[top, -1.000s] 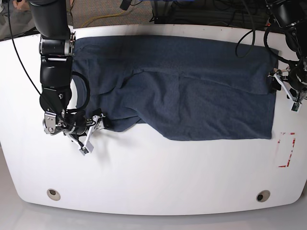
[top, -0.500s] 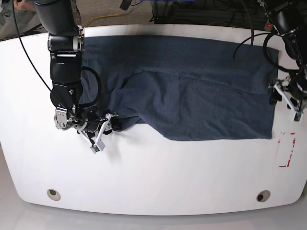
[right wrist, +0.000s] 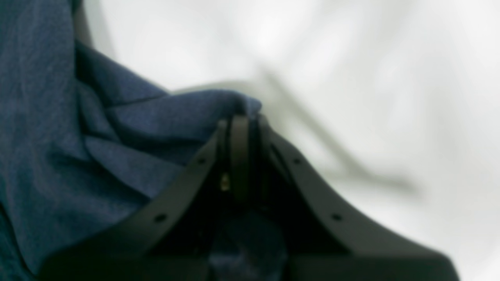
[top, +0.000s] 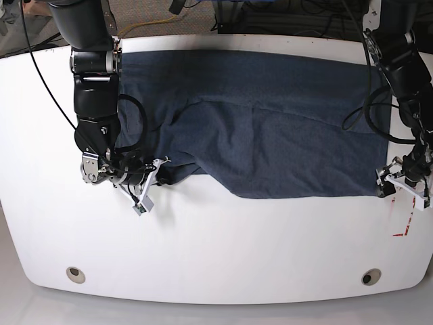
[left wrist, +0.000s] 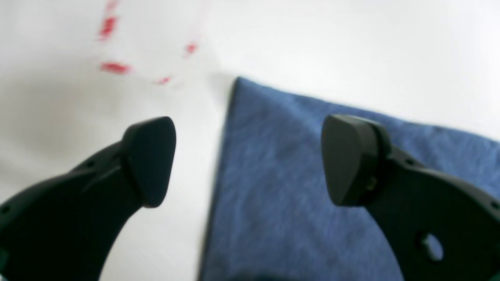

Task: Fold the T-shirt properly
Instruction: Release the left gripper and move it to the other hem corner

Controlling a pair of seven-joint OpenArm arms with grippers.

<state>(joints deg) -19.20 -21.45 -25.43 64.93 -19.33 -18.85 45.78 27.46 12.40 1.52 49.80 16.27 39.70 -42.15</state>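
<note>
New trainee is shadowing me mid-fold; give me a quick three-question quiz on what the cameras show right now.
1. True or false: the right pincer is shut on the T-shirt.
2. The left pincer hangs over which part of the shirt: A) a corner, B) its middle, C) the collar?
3. What colour are the marks on the table beside that corner?

Key: 1 true; 2 A; 3 red.

The T-shirt [top: 270,128] lies spread but rumpled on the table [top: 223,250]. The right gripper [top: 154,177] is at its one near corner, the left gripper [top: 400,181] at the other.
</note>
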